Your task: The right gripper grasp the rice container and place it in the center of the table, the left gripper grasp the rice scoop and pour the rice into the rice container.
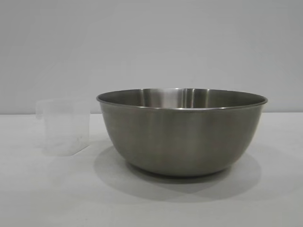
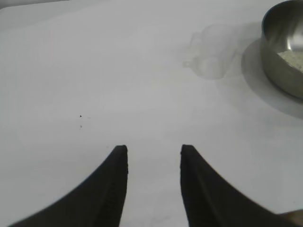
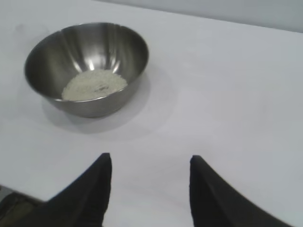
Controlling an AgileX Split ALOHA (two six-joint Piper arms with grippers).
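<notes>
The steel rice container (image 1: 182, 132) stands on the white table (image 1: 47, 198), centre right in the exterior view. It holds a pale heap of rice (image 3: 94, 84), seen in the right wrist view inside the container (image 3: 52, 56). The translucent rice scoop (image 1: 64, 126) stands upright to its left and looks empty. In the left wrist view the scoop (image 2: 213, 54) stands beside the container (image 2: 284, 47), which shows rice (image 2: 291, 59). My left gripper (image 2: 154, 151) is open over bare table, well back from the scoop. My right gripper (image 3: 150, 161) is open and empty, back from the container. Neither arm shows in the exterior view.
A plain pale wall (image 1: 151, 42) stands behind the table. A small dark speck (image 2: 80, 116) lies on the tabletop ahead of the left gripper. The table's far edge (image 3: 213, 19) runs beyond the container in the right wrist view.
</notes>
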